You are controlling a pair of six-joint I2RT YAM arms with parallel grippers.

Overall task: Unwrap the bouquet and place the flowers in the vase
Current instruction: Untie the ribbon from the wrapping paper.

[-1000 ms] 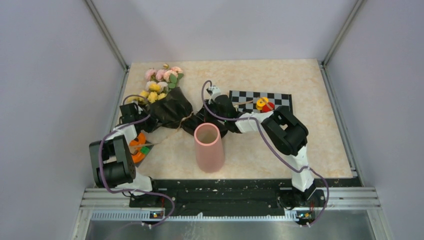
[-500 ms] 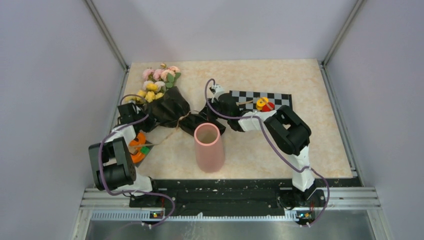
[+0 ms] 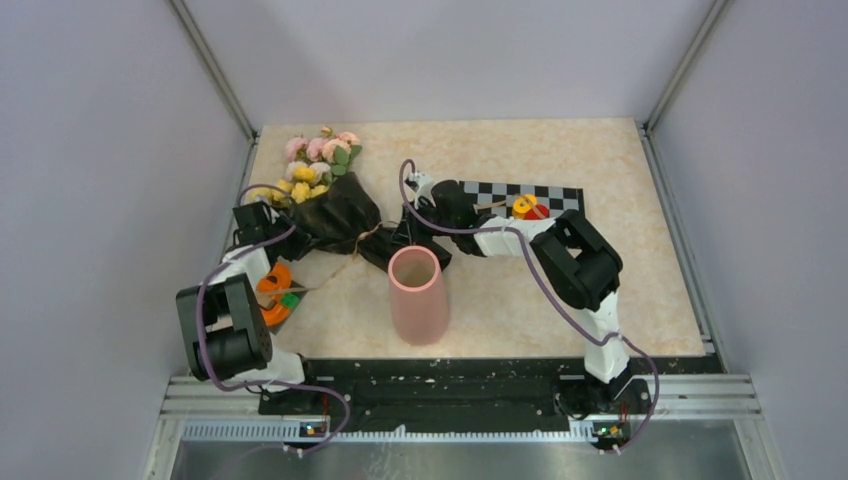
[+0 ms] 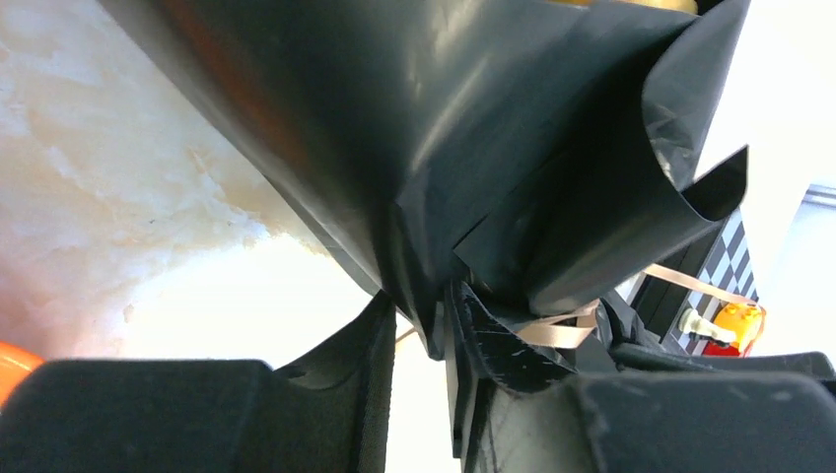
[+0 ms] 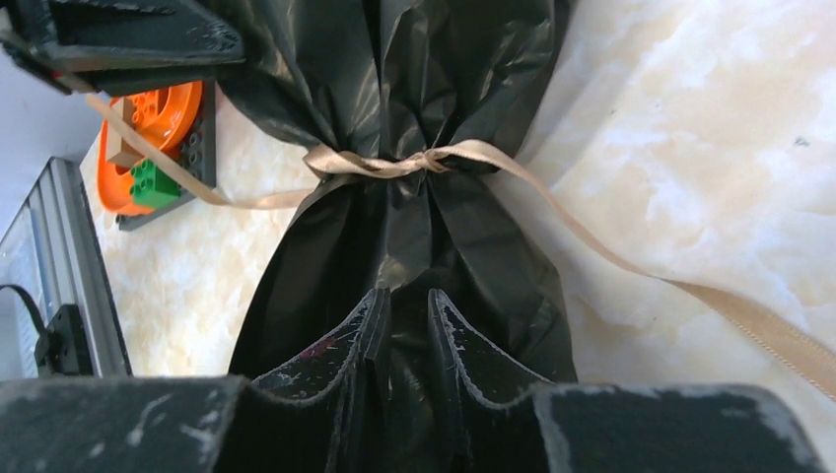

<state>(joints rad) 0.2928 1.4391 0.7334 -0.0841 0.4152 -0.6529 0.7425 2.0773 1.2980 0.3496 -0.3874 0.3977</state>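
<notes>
Wrap (image 3: 335, 222) black all over, slight sheen on the creases. Ribbon (image 5: 394, 164) plain tan. Flowers (image 3: 315, 165) pink, peach and yellow; leaves (image 3: 346, 158) green. Vase (image 3: 416, 297) matte pink, no pattern. Table (image 3: 540, 295) beige with cream marbling. Checkerboard (image 3: 560, 193) in black and white squares, with a yellow block (image 3: 522, 206) and a red block (image 3: 537, 212) on it. Orange disc (image 5: 158, 113) and green brick (image 5: 153, 182) on a dark grey plate (image 5: 197, 148). Cables (image 3: 205, 300) purple. Walls (image 3: 100, 150) pale lilac-grey.

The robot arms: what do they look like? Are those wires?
Both the left arm and right arm are white links joined by bulky black motor housings. A purple cable loops loosely along each. The left tool and right tool each have two black fingers with scuffed whitish edges.
</notes>
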